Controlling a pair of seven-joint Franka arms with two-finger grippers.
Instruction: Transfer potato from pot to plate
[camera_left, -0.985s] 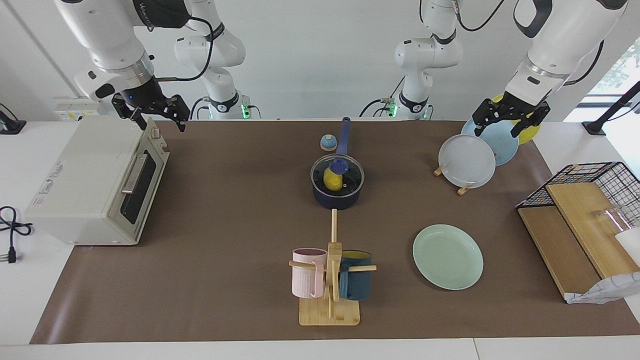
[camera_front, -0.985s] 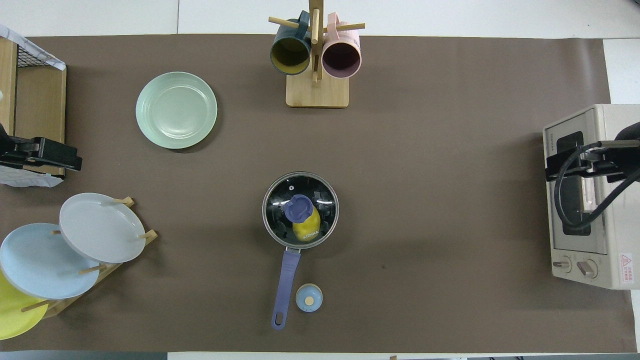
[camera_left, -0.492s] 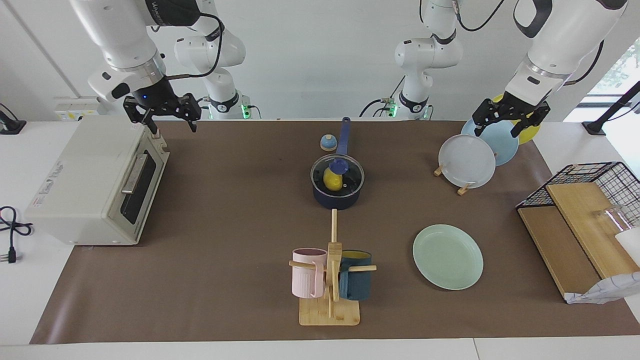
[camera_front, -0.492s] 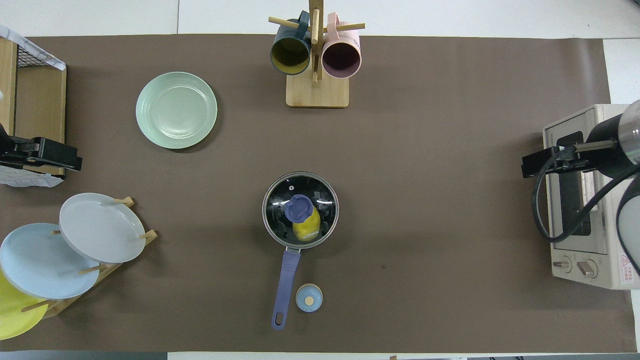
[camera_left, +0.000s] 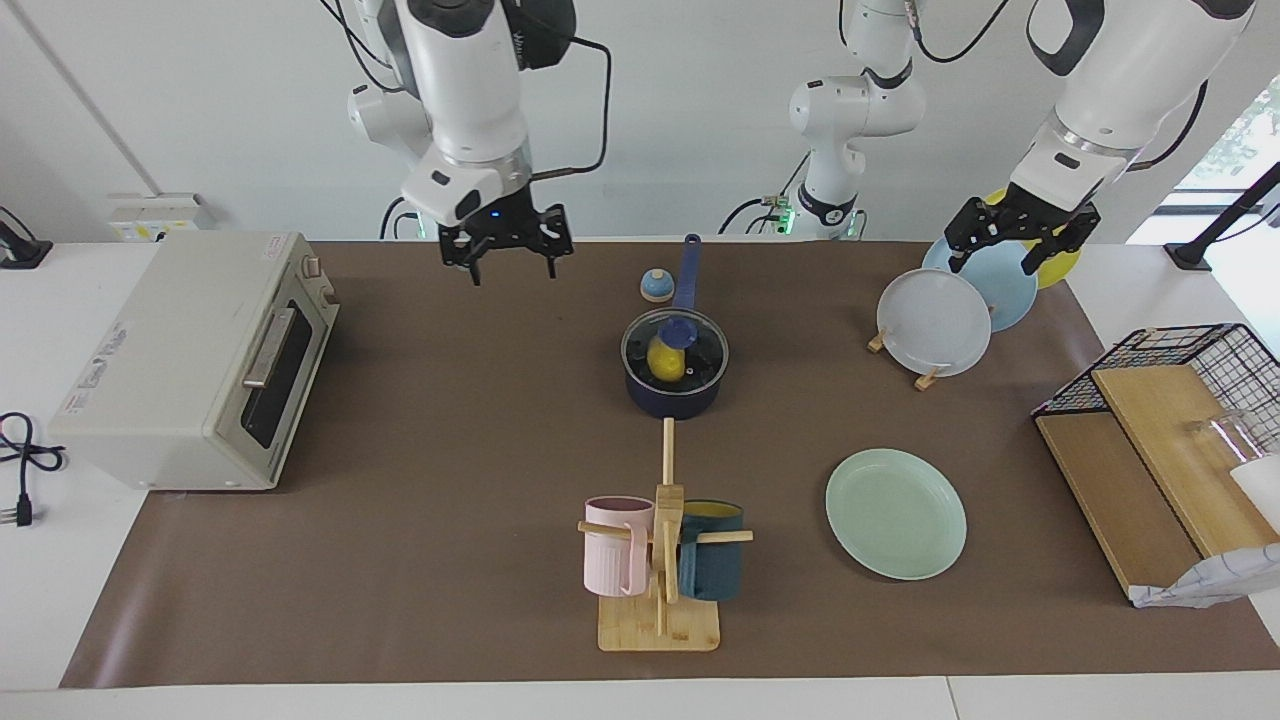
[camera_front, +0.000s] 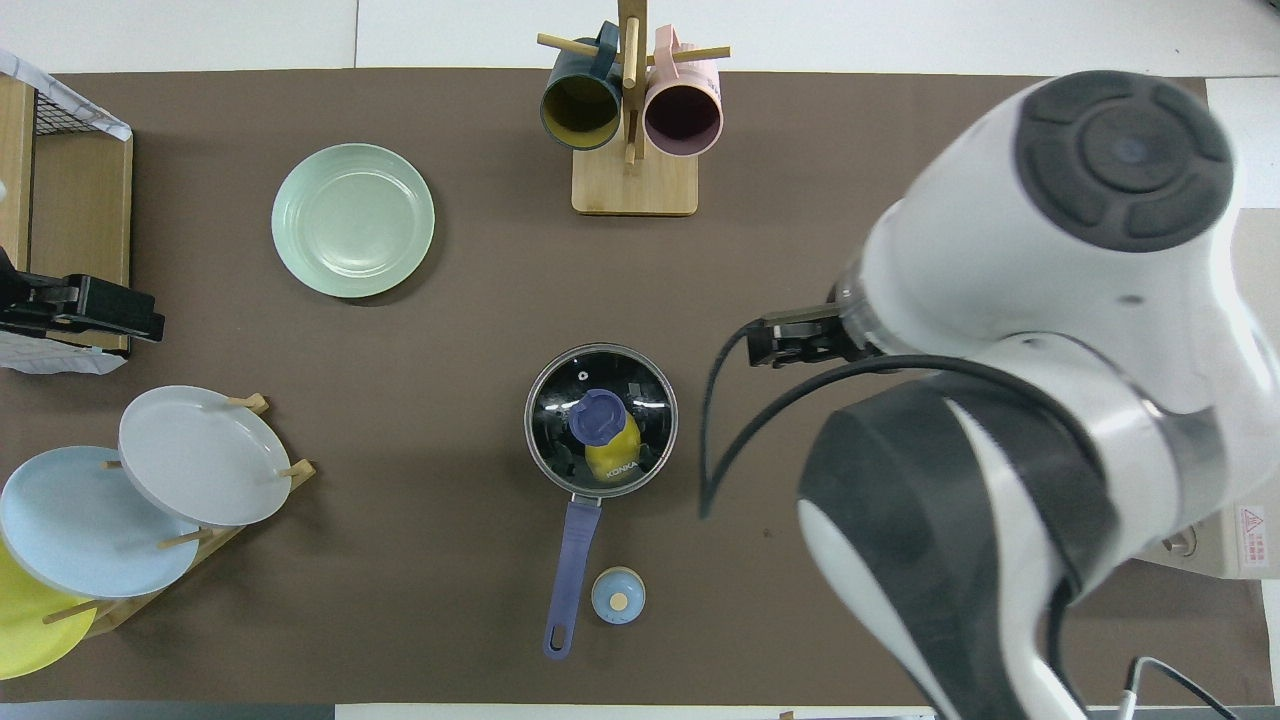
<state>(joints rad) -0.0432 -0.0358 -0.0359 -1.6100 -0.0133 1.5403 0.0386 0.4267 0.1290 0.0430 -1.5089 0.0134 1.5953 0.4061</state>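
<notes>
The right gripper (camera_left: 508, 262) is held with fingers apart above the bench between the pot and the toaster oven, and nothing is gripped; the left gripper (camera_left: 1012, 244), also spread, waits over the plate rack (camera_left: 925, 375). The approach step is judged in hand: the potato (camera_left: 665, 359) is seen in the pot (camera_left: 675, 390) at mid-bench, under a glass lid (camera_left: 676, 340). This lid should be lifted first, before the potato is carried to the plate (camera_left: 896, 513) toward the left arm's end.

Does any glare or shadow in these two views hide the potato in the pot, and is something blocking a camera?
Overhead view: the glass lid on the pot carries small reflections, yet the potato shows through it; the right arm covers most of the toaster oven. Facing view: nothing covers the pot, and the shadows are soft.
</notes>
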